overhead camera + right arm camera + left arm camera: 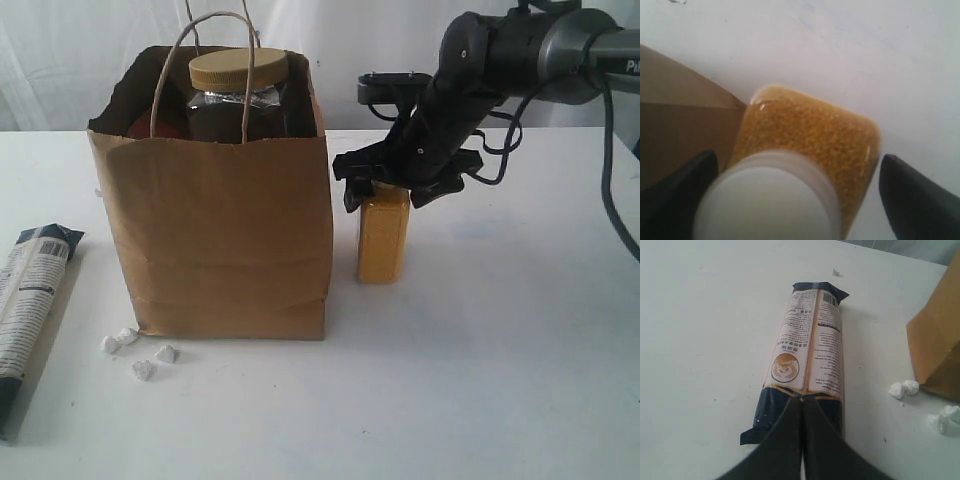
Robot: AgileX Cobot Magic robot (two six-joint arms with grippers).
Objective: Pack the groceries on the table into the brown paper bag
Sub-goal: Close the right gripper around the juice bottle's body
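Observation:
The brown paper bag (225, 235) stands open on the table (500, 350), with the gold-lidded nut jar (238, 85) upright inside it. Just right of the bag stands the orange bottle (384, 238). My right gripper (396, 186) is down over its top, open. In the right wrist view the fingers (917, 200) stand on either side of the bottle's white cap (767, 202), apart from it. The long blue-white package (809, 345) lies flat left of the bag. My left gripper (802, 399) hovers over the package's near end, shut and empty. White lumps (135, 352) lie by the bag's front left corner.
The bag's side wall (682, 117) is close beside the bottle (815, 135). The bag's handles (215, 45) stick up above its rim. In the left wrist view the white lumps (904, 388) sit beside the bag's corner (937, 347). The right arm's cable (610, 190) hangs at the far right.

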